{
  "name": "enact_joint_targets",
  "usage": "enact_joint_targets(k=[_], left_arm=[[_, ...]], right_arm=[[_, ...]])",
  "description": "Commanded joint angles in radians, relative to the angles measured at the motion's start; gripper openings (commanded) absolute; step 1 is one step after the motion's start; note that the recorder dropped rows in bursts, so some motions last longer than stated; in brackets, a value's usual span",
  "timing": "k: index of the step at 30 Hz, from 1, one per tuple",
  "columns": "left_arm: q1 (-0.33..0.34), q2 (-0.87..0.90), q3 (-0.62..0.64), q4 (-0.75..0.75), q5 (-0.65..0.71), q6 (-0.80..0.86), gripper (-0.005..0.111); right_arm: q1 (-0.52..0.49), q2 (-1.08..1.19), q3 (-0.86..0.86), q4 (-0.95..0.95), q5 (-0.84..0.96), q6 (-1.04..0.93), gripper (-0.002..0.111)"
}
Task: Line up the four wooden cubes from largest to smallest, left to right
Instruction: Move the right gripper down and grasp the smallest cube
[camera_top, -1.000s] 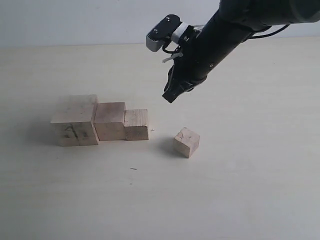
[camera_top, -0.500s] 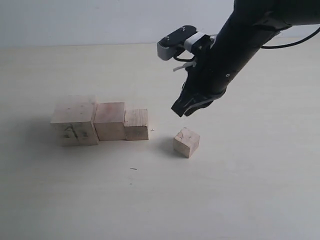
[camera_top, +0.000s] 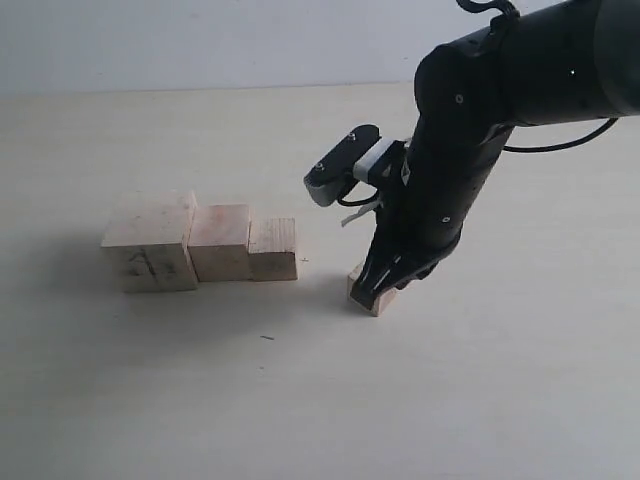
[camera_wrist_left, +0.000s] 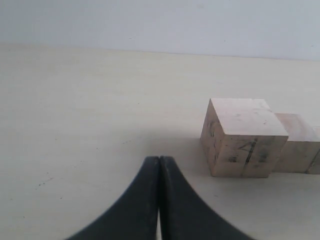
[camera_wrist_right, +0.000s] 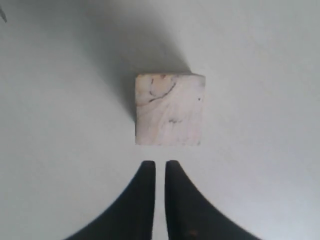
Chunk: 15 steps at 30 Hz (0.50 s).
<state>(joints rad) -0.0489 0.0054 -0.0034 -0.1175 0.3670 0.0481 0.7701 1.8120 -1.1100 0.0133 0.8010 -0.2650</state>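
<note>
Three of four wooden cubes stand touching in a row: the largest cube (dark scribbles on its front) at left, then the second cube and third cube. The smallest cube sits apart to their right, yet to join. The right gripper, fingers almost pressed together on nothing, hangs low just beside it; the left gripper is closed, empty.

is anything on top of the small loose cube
Nothing rests on the smallest cube: the right wrist view shows its top bare, the right gripper beside it. The exterior view has the arm covering most of it.
</note>
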Motion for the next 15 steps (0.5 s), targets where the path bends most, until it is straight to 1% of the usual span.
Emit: enact_joint_targets(k=[1,3,6,9,15], left_arm=[[-0.005,-0.005,0.003,0.002,-0.009,0.000,0.000],[-0.005,-0.005,0.003,0.002,-0.009,0.000,0.000],[-0.005,-0.005,0.003,0.002,-0.009,0.000,0.000],[-0.005,-0.005,0.003,0.002,-0.009,0.000,0.000],[-0.005,-0.005,0.003,0.002,-0.009,0.000,0.000]], right_arm=[[0.002,-0.031,0.004,0.011,-0.044,-0.004,0.033],[0.002,-0.033,0.004,0.011,-0.061,-0.004,0.049],[0.002,-0.020,0.006,0.041,-0.074,-0.004,0.066],[0.002,0.008,0.006,0.063,-0.082,-0.004,0.070],[0.002,0.046,0.006,0.057,-0.121,-0.004,0.070]])
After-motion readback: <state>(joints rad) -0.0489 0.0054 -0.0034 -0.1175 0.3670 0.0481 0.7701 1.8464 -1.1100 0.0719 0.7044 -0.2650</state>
